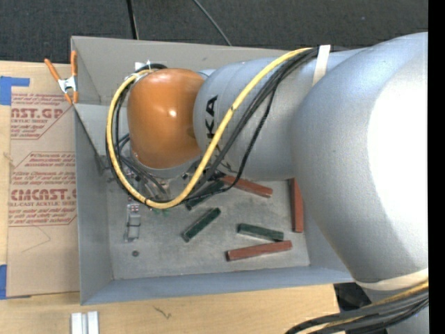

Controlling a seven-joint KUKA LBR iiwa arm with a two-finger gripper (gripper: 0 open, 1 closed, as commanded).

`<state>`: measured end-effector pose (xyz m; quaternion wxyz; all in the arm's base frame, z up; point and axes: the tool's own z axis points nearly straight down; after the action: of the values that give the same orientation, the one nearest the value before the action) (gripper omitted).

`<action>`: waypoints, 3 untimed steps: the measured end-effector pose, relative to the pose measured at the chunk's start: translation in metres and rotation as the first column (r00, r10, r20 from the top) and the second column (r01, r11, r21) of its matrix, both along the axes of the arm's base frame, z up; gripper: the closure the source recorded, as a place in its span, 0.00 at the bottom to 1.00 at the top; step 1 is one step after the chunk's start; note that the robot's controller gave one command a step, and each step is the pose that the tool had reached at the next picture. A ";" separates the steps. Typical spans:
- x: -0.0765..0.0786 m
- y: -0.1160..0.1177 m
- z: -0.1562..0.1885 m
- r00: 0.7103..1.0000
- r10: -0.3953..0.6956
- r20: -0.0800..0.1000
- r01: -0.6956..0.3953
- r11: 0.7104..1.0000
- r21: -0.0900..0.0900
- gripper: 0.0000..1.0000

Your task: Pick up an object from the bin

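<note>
My gripper (149, 186) is low in the left half of the bin, mostly hidden under the arm's orange cover and its cables. Just below it on the bin floor, close to the left wall, lies a small pale metal piece (132, 223). A dark green stick (201, 223) lies slantwise to the gripper's lower right. Another dark stick (206, 198) sits close under the cables.
Farther right lie a second green stick (261, 232), a red-brown stick (258, 251) near the front wall, one upright red-brown stick (297, 204) and another (248, 186) half under the arm. The arm covers the bin's back and right.
</note>
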<state>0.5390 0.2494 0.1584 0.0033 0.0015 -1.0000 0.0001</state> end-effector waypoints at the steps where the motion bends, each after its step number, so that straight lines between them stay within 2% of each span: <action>1: 0.002 -0.001 0.005 1.000 -0.002 0.007 0.002 1.000 0.002 0.00; 2: 0.041 -0.035 -0.029 0.998 0.054 0.012 -0.054 0.999 0.002 0.00; 3: 0.014 -0.062 -0.075 0.998 0.061 0.010 -0.061 0.998 0.002 0.00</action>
<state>0.5527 0.1874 0.0830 -0.0015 0.0320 -0.9995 -0.0010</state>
